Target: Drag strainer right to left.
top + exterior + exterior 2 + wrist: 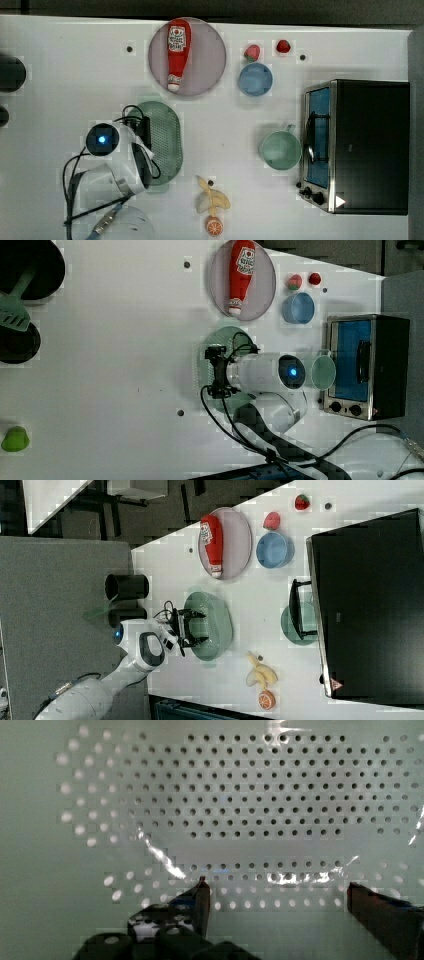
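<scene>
Pale green perforated strainer (167, 140) — upright

- The white table (75, 75) is lit evenly and brightly from overhead, and only faint, soft shadows are cast beside the objects.
- Blocky compression patches are seen around object edges in the top, left and right views.
- In the wrist view, streaks of glare are reflected off the strainer (280, 805), and its holes towards one side are blurred, out of focus.
</scene>
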Robot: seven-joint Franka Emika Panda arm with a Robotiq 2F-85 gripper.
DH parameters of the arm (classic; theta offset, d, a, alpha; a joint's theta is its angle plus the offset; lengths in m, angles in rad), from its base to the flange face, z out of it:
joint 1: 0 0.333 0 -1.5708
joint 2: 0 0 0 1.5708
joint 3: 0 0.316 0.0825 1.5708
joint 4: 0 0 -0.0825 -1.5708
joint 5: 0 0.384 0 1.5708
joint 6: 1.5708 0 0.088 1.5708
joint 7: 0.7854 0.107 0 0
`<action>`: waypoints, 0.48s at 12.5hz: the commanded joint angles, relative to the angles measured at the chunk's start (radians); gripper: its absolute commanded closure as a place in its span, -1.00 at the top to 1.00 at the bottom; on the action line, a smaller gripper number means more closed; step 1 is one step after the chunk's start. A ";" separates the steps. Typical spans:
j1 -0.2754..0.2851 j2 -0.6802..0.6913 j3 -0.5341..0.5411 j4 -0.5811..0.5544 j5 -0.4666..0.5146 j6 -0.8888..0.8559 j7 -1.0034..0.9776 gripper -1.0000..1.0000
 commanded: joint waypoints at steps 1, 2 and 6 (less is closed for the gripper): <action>0.049 0.018 -0.008 0.086 0.023 -0.092 0.039 1.00; 0.065 0.028 -0.008 0.110 0.030 -0.105 0.039 1.00; 0.125 0.084 -0.008 0.202 0.067 -0.112 0.089 1.00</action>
